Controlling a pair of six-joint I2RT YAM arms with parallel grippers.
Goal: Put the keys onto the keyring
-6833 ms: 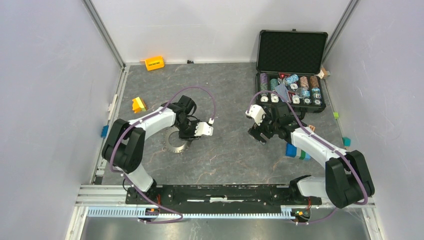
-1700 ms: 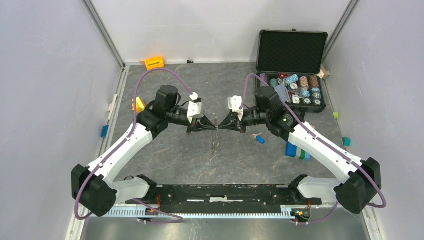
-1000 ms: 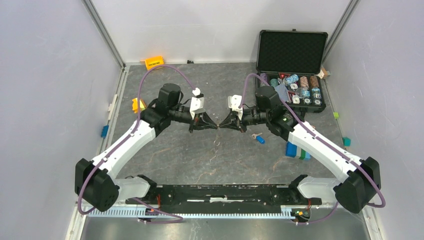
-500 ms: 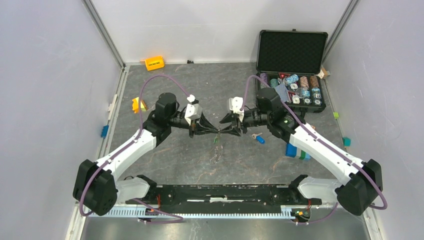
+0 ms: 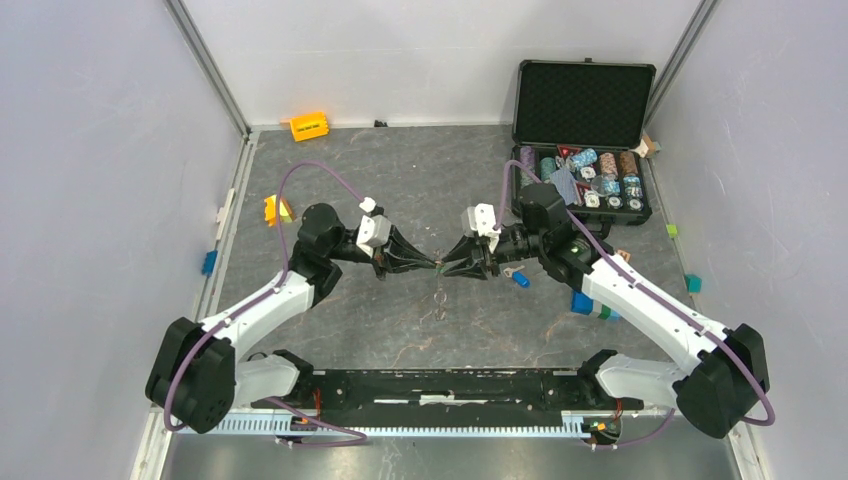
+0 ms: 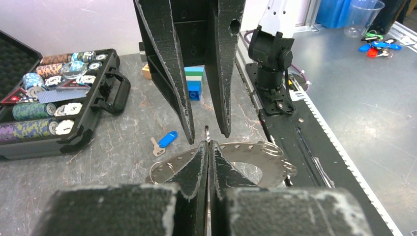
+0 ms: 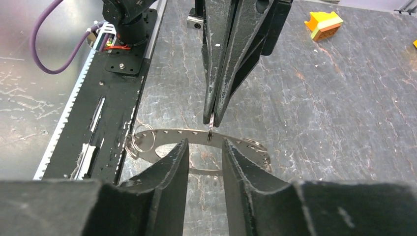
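Keyring hangs just under the left gripper, which is pressed shut on a small wire loop at its rim. The right gripper meets it tip to tip, fingers spread either side of that loop (broad face toward both wrists). Only the left wrist and top views show the blue key, on the table beyond the right fingers.

Grey toothed keyring hangs upright in midair; blue-headed key lies flat.
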